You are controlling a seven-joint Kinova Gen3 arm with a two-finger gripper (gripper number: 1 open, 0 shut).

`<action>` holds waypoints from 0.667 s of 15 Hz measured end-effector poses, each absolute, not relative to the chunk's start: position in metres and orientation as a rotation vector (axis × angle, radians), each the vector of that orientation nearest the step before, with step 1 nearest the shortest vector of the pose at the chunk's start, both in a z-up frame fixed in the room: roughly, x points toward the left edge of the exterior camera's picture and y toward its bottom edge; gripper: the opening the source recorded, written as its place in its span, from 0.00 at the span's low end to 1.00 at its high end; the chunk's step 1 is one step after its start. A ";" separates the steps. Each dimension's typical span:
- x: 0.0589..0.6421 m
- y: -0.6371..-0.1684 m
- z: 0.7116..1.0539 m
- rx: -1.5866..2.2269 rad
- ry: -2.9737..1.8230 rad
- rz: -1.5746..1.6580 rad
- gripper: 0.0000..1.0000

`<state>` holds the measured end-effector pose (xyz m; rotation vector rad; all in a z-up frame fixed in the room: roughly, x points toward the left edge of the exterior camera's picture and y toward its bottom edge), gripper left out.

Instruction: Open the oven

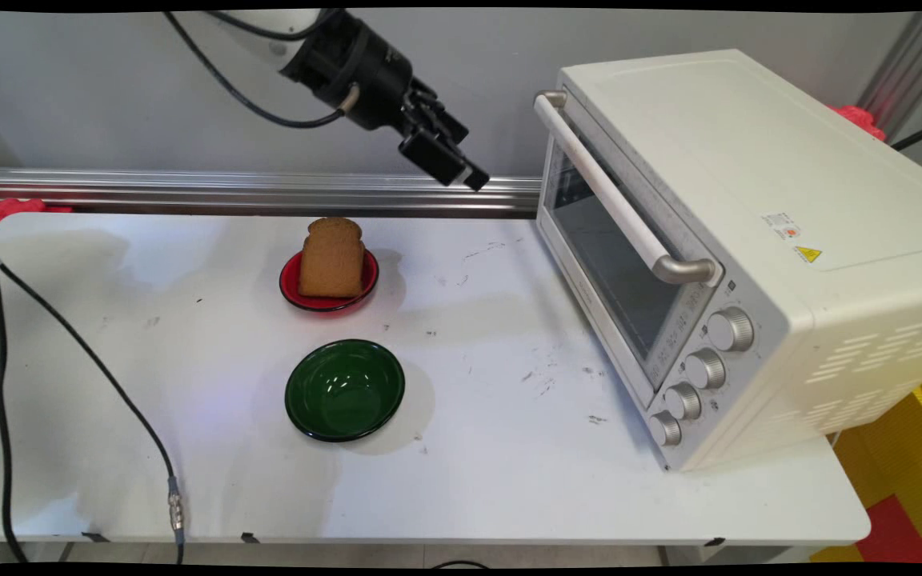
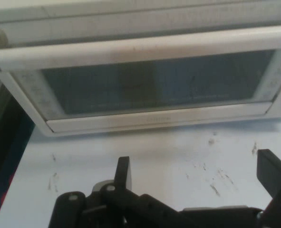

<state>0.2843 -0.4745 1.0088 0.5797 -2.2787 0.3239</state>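
My black gripper (image 1: pixel 461 172) hangs open in the air above the table's back, tilted down to the right, with nothing between its fingers. It points at the cream toaster oven (image 1: pixel 749 200), whose glass door (image 1: pixel 605 256) is shut under a long white handle (image 1: pixel 617 200). The hand view is filled by that oven door (image 2: pixel 154 88) and handle (image 2: pixel 145 47), with my gripper (image 2: pixel 197 173) spread wide below them. A slice of brown bread (image 1: pixel 332 258) leans upright on a small red plate (image 1: pixel 293 292), below and left of the gripper. An empty dark green bowl (image 1: pixel 345 390) sits nearer the front.
Several silver knobs (image 1: pixel 705 368) line the oven's front right side. A black cable (image 1: pixel 69 336) trails over the table's left part to its front edge. An aluminium rail (image 1: pixel 253 192) runs along the back wall. The white table (image 1: pixel 509 480) bears small dark marks.
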 end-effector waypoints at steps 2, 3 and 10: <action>0.281 -0.478 1.012 0.585 -2.282 0.320 1.00; 0.280 -0.479 1.014 0.589 -2.285 0.314 0.00; 0.270 -0.492 1.021 0.619 -2.294 0.270 0.00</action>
